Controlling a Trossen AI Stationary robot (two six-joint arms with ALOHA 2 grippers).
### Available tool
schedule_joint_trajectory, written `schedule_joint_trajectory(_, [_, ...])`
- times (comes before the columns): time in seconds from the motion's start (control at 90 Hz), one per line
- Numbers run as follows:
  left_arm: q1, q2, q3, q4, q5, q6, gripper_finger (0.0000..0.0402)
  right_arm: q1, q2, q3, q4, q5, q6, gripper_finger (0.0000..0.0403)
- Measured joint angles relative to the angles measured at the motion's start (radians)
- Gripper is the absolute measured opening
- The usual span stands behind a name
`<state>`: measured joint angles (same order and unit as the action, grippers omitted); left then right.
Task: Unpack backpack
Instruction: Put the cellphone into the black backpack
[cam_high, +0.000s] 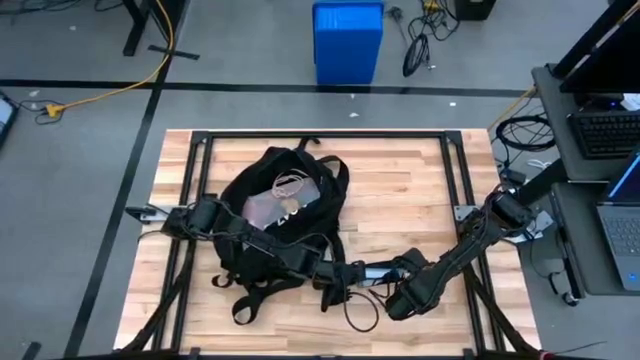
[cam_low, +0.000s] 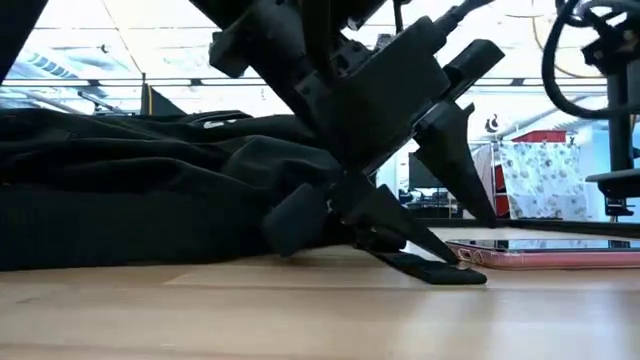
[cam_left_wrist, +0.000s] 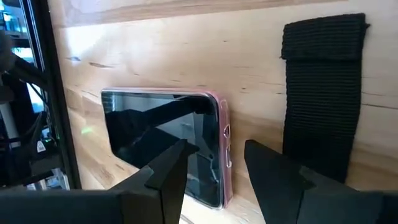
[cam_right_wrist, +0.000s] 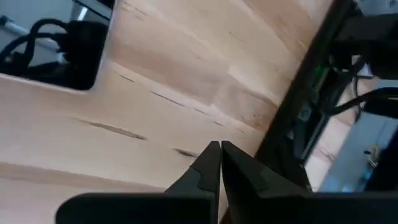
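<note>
The black backpack (cam_high: 285, 215) lies flat on the wooden table at centre left, its opening showing a pale pouch and a coiled cord (cam_high: 288, 188). A phone in a pink case (cam_left_wrist: 161, 137) lies screen up on the table just to its right, seen low across the table as a thin slab (cam_low: 550, 252). My left gripper (cam_left_wrist: 214, 149) reaches over the backpack, open and tipped down at the phone. One finger is over the screen, the other beside the pink edge. My right gripper (cam_right_wrist: 221, 146) is shut and hovers over bare wood near the front edge (cam_high: 395, 305). My left gripper stands astride the phone's short pink edge, slanting down from the table's left. The lower fingertip (cam_low: 462, 256) is right at the phone's near end. I cannot tell whether it touches. The phone lies flat on the table.
A black webbing strap end (cam_left_wrist: 323, 93) lies flat next to the phone, and thin straps loop near the front edge (cam_high: 360, 310). Black frame rails (cam_high: 200, 180) cross the tabletop. A blue bin (cam_high: 348, 40) stands on the floor beyond the far edge, and a desk with a laptop (cam_high: 620, 225) is at the right.
</note>
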<state>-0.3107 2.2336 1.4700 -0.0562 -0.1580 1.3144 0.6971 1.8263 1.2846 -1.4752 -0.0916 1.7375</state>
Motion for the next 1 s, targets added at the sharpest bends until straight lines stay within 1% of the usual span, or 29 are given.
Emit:
schedule_joint_trajectory(0.2, [0.001,0.002,0.0,0.003,-0.002,0.0,0.0153,-0.01,0.0,-0.078,0.137,-0.014,-0.037,0.0])
schedule_joint_trajectory(0.422, [0.001,0.002,-0.001,0.007,-0.004,0.0,0.0153,-0.043,0.0,-0.136,0.163,-0.015,-0.059,0.0])
schedule_joint_trajectory(0.544, [0.001,0.003,-0.002,0.01,-0.004,-0.002,0.0153,-0.07,0.0,-0.19,0.279,0.006,-0.094,0.0])
schedule_joint_trajectory(0.678, [0.002,0.003,-0.002,0.013,-0.007,-0.039,0.0153,-0.085,0.0,-0.243,0.412,0.023,-0.112,0.0])
schedule_joint_trajectory(0.856, [0.002,0.003,-0.002,0.014,-0.007,-0.052,0.0153,-0.089,-0.005,-0.261,0.429,0.026,-0.107,0.0])
schedule_joint_trajectory(1.0, [0.002,0.003,-0.002,0.014,-0.007,-0.052,0.0153,-0.089,-0.003,-0.262,0.421,0.033,-0.161,0.0])
